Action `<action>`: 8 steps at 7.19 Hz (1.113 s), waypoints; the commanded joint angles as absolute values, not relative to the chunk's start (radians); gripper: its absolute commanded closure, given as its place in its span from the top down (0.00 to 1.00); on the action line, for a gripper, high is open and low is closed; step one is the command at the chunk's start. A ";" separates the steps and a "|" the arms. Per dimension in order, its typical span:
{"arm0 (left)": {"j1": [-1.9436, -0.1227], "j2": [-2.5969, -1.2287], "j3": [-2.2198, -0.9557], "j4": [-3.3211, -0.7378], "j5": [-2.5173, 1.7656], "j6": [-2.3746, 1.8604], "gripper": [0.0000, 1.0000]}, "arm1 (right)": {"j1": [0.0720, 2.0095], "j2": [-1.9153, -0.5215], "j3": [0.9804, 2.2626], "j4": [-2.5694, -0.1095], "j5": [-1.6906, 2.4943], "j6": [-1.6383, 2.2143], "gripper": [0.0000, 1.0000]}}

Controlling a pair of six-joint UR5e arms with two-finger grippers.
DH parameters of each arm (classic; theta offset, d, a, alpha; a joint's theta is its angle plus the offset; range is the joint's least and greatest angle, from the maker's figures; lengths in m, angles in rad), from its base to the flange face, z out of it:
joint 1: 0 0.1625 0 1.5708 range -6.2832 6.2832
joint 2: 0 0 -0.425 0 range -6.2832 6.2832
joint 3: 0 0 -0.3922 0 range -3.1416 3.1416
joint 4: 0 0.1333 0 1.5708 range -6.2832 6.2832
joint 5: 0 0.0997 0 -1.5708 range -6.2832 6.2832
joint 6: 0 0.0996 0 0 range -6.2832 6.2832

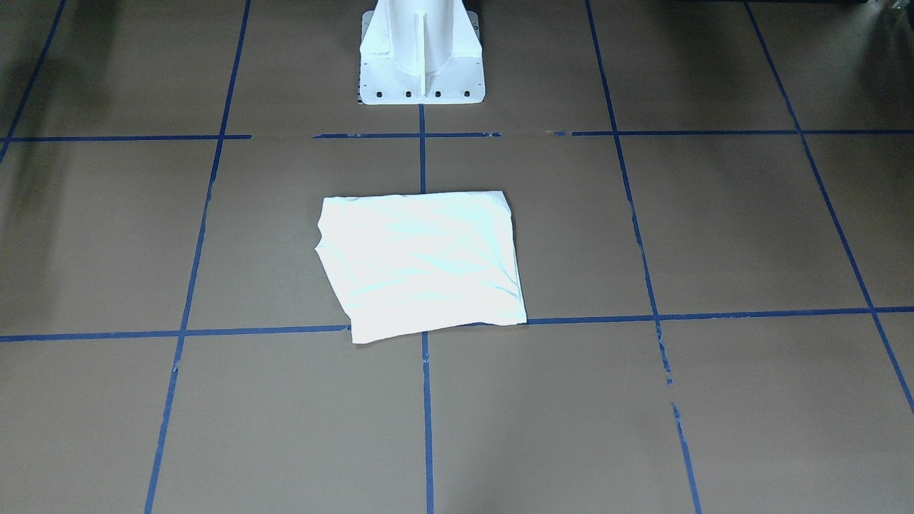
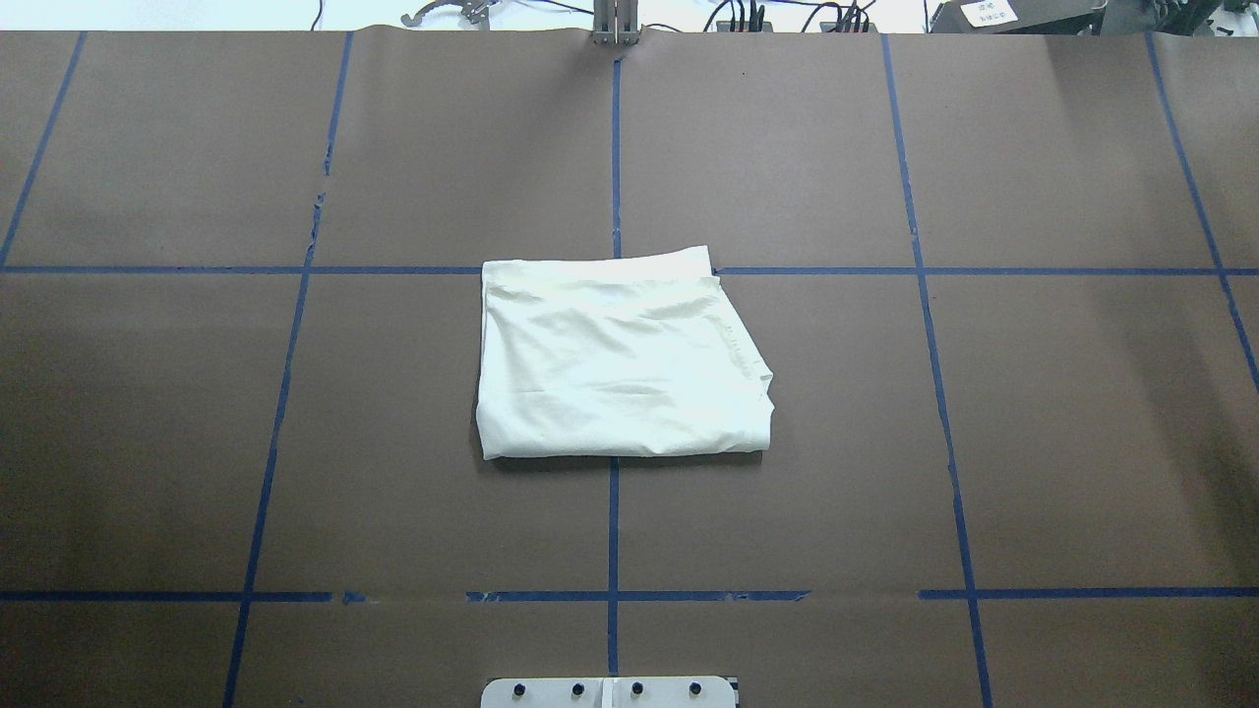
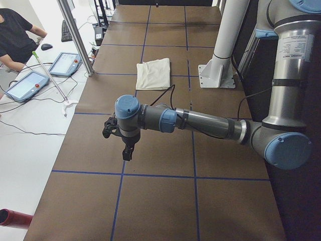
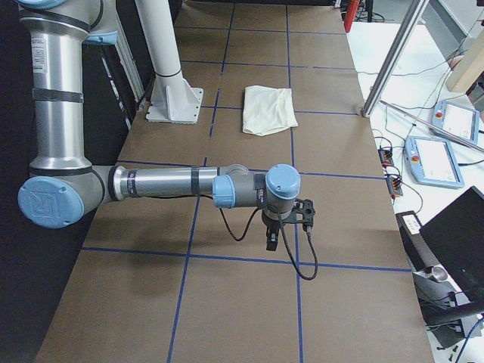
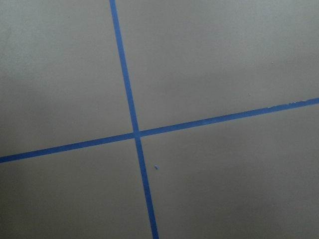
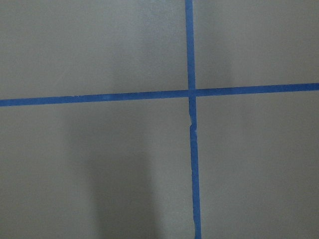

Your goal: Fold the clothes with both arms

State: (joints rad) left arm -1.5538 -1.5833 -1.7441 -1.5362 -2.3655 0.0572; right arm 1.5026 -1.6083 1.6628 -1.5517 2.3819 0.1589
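Observation:
The cream shirt (image 2: 620, 359) lies folded into a rough rectangle at the middle of the brown table, plain side up; its cat graphic is hidden. It also shows in the front-facing view (image 1: 421, 264), the left side view (image 3: 154, 73) and the right side view (image 4: 268, 110). My left gripper (image 3: 128, 153) hangs over the table's left end, far from the shirt. My right gripper (image 4: 272, 240) hangs over the table's right end, also far from it. Both show only in the side views, so I cannot tell whether they are open or shut. The wrist views show only table and blue tape.
The white fixed pedestal (image 1: 421, 53) stands on the table's robot side behind the shirt. Blue tape lines (image 2: 614, 531) grid the brown table top. Teach pendants (image 3: 25, 84) and cables lie on the white bench beyond the far edge, where an operator (image 3: 15, 35) sits.

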 commanded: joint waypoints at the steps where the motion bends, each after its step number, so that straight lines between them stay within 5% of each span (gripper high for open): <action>1: -1.565 -1.542 -1.799 -1.534 -2.367 0.052 1.00 | 1.503 -1.611 1.654 -1.542 2.375 0.160 1.00; 8: -1.568 -1.543 -1.738 -1.526 -2.368 0.055 1.00 | 1.505 -1.608 1.716 -1.542 2.370 0.172 1.00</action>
